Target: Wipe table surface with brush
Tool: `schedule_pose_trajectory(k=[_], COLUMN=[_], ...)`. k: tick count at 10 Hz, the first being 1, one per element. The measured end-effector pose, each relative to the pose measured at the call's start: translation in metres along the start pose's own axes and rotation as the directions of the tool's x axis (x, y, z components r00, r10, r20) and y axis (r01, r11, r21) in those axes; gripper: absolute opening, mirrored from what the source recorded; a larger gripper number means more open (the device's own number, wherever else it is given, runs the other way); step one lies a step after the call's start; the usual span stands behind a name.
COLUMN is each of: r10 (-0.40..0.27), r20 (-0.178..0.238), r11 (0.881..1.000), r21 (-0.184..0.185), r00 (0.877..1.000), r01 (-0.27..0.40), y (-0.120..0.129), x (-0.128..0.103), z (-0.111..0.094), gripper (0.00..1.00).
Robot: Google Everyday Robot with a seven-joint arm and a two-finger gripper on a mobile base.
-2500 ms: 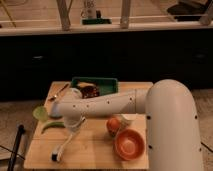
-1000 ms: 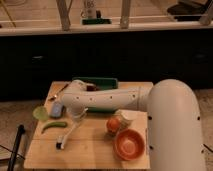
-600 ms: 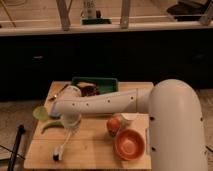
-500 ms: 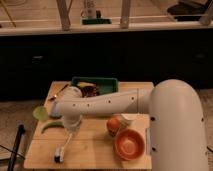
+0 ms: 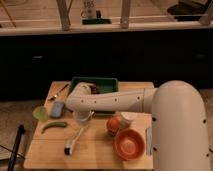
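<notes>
The table surface (image 5: 95,155) is a light wooden plank top in the lower middle of the camera view. The brush (image 5: 76,139) has a long white handle and a small dark bristle head (image 5: 67,149) that rests on the table near the front left. My gripper (image 5: 82,118) sits at the end of the white arm, above the middle of the table. It is shut on the upper end of the brush handle. The brush slants down and to the left from it.
A green tray (image 5: 95,81) stands at the back. A green pepper-like vegetable (image 5: 54,126), a pale green round thing (image 5: 40,113), a grey-blue item (image 5: 57,108) and a metal spoon (image 5: 59,92) lie left. An orange bowl (image 5: 129,144), a red fruit (image 5: 114,123) and a white cup (image 5: 129,119) stand right.
The gripper moved the brush to the right and slightly back; the bristle head now lies a little further right.
</notes>
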Motion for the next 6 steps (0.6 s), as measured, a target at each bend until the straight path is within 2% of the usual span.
schedule_pose_trajectory(k=[1, 2, 4, 6], r10=[0.023, 0.028, 0.012, -0.064], r20=[-0.007, -0.001, 0.021, 0.059], r11=[1.000, 0.999, 0.997, 0.993], r21=[0.014, 0.032, 0.070, 0.099], r00=[1.000, 1.000, 1.000, 0.996], r01=[-0.023, -0.028, -0.013, 0.058], y=[-0.009, -0.019, -0.043, -0.059], x=[0.011, 0.009, -0.006, -0.034], z=[-0.002, -0.004, -0.008, -0.010], gripper=[0.00, 0.00, 0.00, 0.00])
